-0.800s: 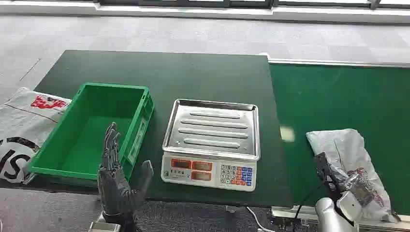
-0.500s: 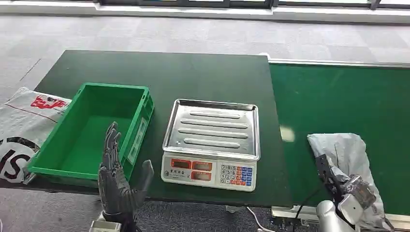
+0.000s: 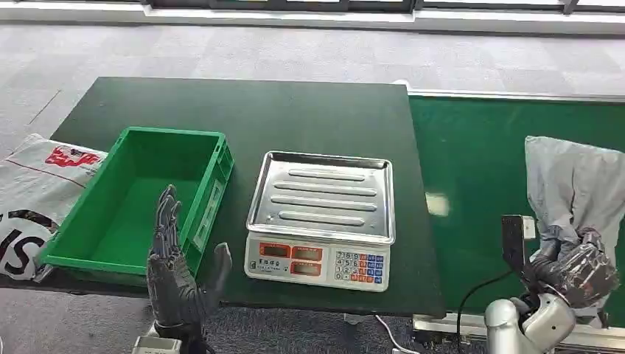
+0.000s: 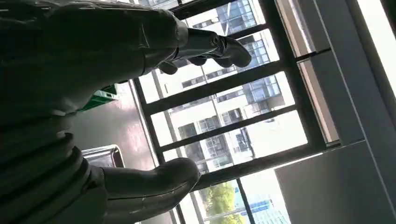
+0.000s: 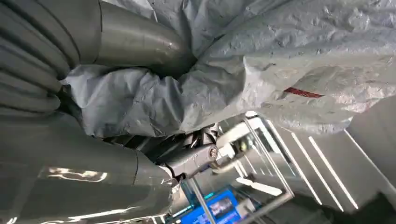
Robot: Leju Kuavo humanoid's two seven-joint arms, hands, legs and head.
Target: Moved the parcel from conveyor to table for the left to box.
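Note:
The parcel [image 3: 573, 188] is a grey plastic mailer bag, lifted and hanging upright above the green conveyor belt [image 3: 479, 162] at the right. My right hand [image 3: 578, 269] grips its lower end; in the right wrist view the crumpled bag [image 5: 261, 70] is bunched between the thumb and the fingers [image 5: 196, 156]. My left hand [image 3: 177, 273] is raised at the table's near edge, in front of the green box [image 3: 140, 199], fingers spread and holding nothing. In the left wrist view that hand [image 4: 93, 112] is held up against the windows.
A weighing scale [image 3: 322, 217] with a steel tray stands mid-table, right of the green box. The dark green table [image 3: 250, 110] has bare surface behind both. A white printed bag [image 3: 33, 188] lies off the table's left edge. A black cable [image 3: 472, 295] runs by the conveyor's near edge.
The right hand has lifted the parcel off the belt; it lay flat on the conveyor before and now hangs upright, farther right. The left hand has barely moved.

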